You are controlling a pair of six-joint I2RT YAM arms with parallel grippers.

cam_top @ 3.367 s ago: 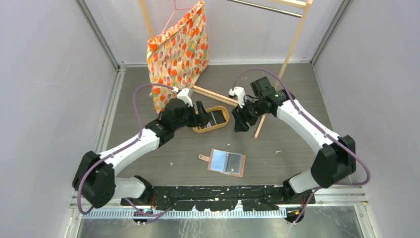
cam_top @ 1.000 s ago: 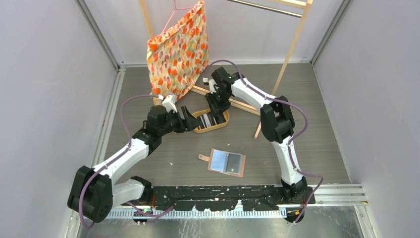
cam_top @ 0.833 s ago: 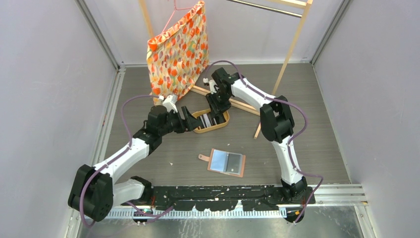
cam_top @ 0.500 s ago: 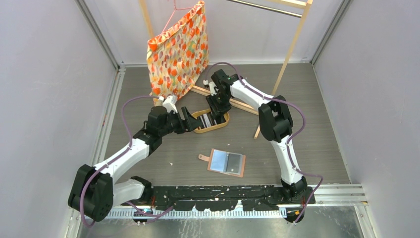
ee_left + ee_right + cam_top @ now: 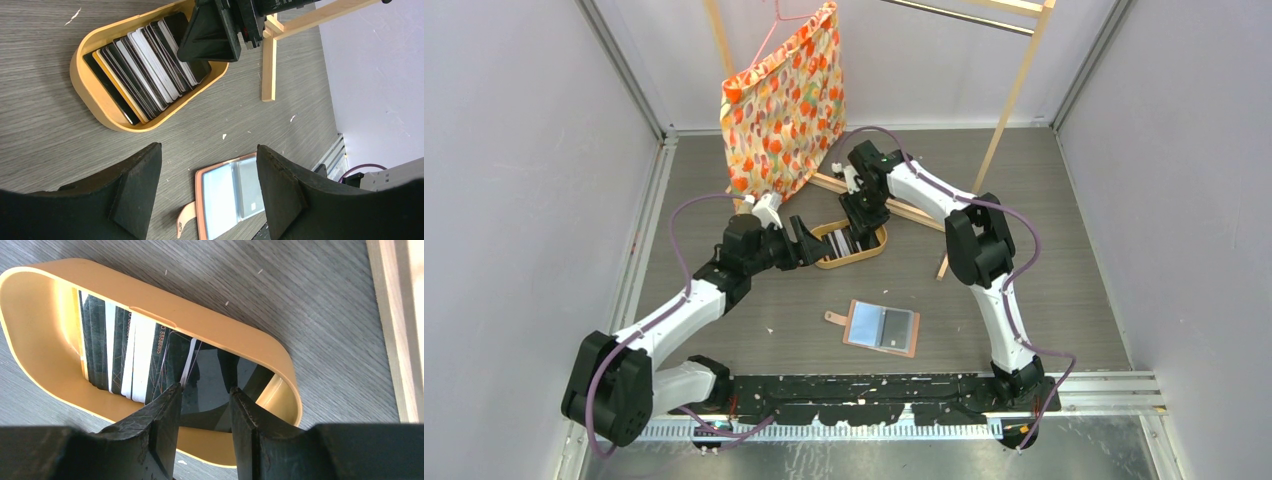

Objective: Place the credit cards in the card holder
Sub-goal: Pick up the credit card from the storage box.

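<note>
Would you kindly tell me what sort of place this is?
Probably a robot test cell: plain panel walls enclose the table, with staged props: a hung patterned bag, a wooden rack, a tray of cards.

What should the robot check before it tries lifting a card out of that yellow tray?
1. Right pincer lined up over the credit cards: ok, its tips sit inside one end of the tray.
2. Just one card between the tips: cannot tell, the cards are packed closely.
3. Card gripped: not ok, the jaws stand apart.
4. Card holder lying open, pockets up: ok.
5. Left pincer out of the way: ok, it is open and hovers beside the tray without touching it.
</note>
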